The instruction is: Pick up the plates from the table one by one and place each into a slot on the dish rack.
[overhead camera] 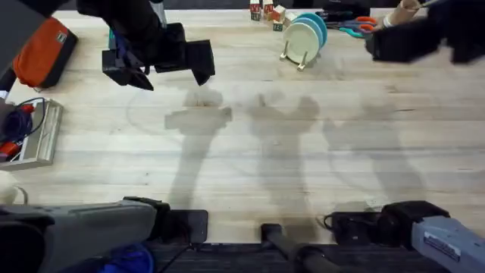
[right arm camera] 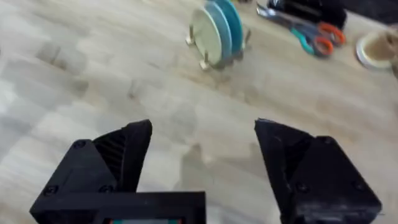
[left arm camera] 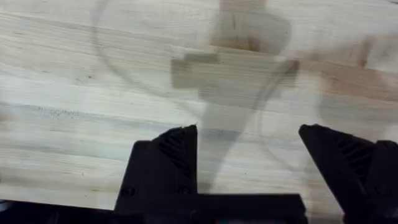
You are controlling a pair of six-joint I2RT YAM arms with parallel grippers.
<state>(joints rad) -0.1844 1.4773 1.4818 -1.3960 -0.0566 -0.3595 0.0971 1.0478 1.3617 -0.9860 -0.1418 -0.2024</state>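
Below, pale plank table (overhead camera: 250, 159) under my arms, plates (overhead camera: 305, 36) upright in dish rack (overhead camera: 297, 61), scissors (overhead camera: 356, 29) behind, orange pouch (overhead camera: 42, 51) far left, left gripper (left arm camera: 249, 162) wide, empty, right gripper (right arm camera: 202, 155) wide, empty.

I count three plates (overhead camera: 305, 36) standing in one rack (overhead camera: 294, 59): one cream at the front, then a light blue and a teal behind it. I see two grippers, the left (overhead camera: 163, 70) and the right (overhead camera: 402, 44), each with two black fingers spread apart. Near the far edge I count roughly four small toy blocks (overhead camera: 267, 13), though they are too small for me to be sure. There are two pairs of scissors (overhead camera: 355, 27) and one orange pouch (overhead camera: 42, 51).
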